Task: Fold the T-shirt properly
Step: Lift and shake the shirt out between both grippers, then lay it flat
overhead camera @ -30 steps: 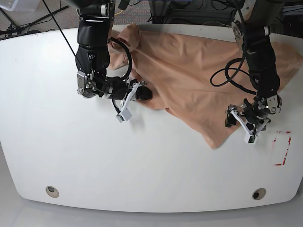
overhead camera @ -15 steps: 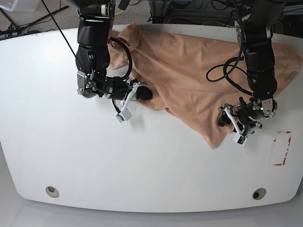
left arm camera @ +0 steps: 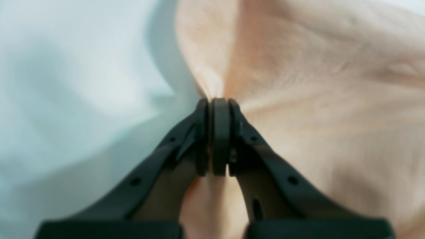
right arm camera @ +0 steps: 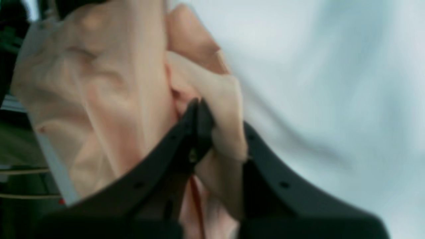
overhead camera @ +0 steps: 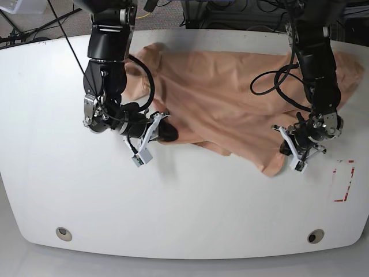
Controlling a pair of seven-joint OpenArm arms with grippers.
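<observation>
While both wrist views blur, each hand, left hand (left arm camera: 219,109) and right hand (right arm camera: 212,129), pinches T-shirt (overhead camera: 230,98) fabric; bare surface (overhead camera: 190,202) lies below them.

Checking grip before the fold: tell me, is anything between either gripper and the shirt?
Nothing visible. The left gripper is shut on the shirt, and the right gripper is pinching a bunched fold.

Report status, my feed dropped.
Left gripper shut on T-shirt. Right gripper shut on its bunched edge. Shirt rumpled, unfolded. Nothing blocking.
</observation>
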